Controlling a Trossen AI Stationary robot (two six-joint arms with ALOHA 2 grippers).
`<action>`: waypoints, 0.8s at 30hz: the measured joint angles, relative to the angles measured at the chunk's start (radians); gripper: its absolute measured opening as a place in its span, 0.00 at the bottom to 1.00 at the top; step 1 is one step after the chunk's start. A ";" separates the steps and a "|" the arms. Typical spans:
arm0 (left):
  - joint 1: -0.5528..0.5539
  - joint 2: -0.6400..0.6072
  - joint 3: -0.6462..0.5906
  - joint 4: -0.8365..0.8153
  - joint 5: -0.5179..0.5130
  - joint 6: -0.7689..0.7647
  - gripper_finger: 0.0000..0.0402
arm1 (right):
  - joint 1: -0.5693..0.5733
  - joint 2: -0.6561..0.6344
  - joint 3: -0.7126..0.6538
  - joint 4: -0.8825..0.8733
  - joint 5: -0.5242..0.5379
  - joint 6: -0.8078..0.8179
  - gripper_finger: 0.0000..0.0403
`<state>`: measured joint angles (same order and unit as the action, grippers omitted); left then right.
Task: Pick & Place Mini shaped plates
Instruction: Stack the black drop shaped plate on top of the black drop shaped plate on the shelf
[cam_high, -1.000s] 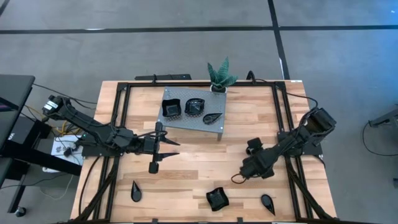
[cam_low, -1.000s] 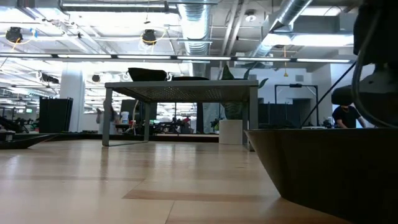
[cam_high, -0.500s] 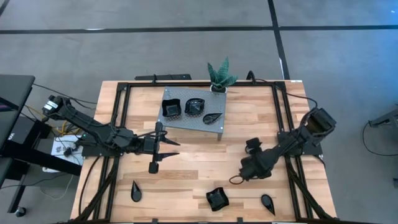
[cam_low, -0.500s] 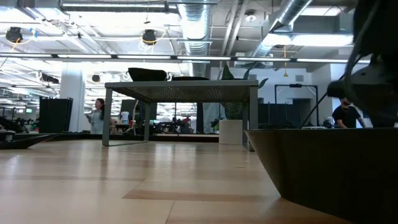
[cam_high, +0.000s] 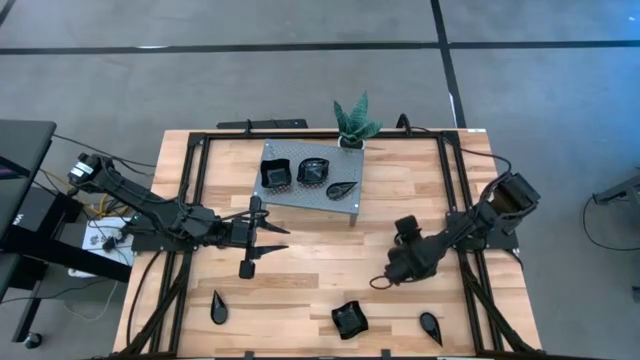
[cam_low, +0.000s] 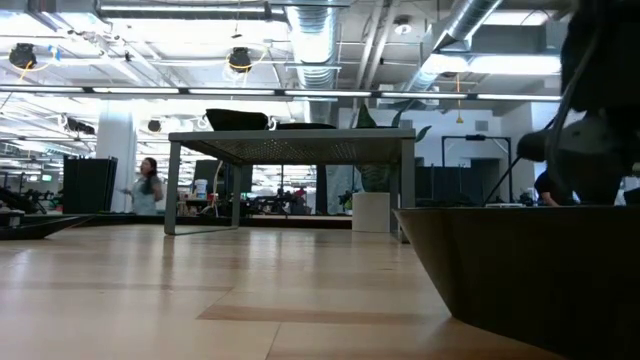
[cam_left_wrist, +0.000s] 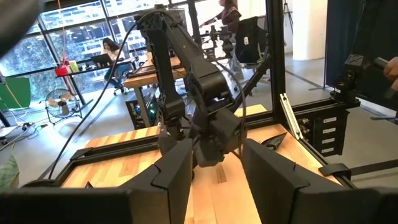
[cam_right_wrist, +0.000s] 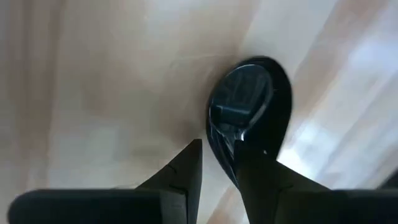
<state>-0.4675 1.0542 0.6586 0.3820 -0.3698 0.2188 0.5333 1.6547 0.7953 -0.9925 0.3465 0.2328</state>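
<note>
The right gripper was low over the wood on the right half of the table, and its wrist view showed its 2 dark fingers part open over the pointed end of a small teardrop plate, not yet gripping it. The plate's rounded bowl lay ahead of the fingertips and its long axis ran roughly in line with them, so the fingers sat at one end, not across the middle. From above, that plate was hidden under the right arm and gripper.

The raised grey platform, already carrying 3 plates, lay to the far left of this gripper, with open table between; judging by that, the carry would run diagonally up and leftward.

The left gripper hovered just left of centre, near the platform's near edge, its fingers apart and holding nothing.

Other plates were loose along the near edge: a square one nearest the right gripper, a leaf shape to its right, and another leaf on the left side. A potted plant stood at the far edge.
</note>
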 joint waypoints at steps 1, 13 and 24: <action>0.000 0.000 0.000 0.000 0.000 0.000 0.36 | -0.007 0.000 -0.010 0.012 -0.005 -0.020 0.22; 0.000 0.000 0.000 0.000 0.000 0.008 0.36 | -0.064 0.000 -0.018 0.050 0.014 -0.059 0.07; 0.000 0.000 0.000 0.000 0.000 0.008 0.36 | -0.055 0.001 0.128 0.054 -0.043 -0.059 0.01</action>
<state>-0.4675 1.0542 0.6582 0.3820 -0.3698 0.2272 0.4787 1.6558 0.9232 -0.9387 0.3032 0.1735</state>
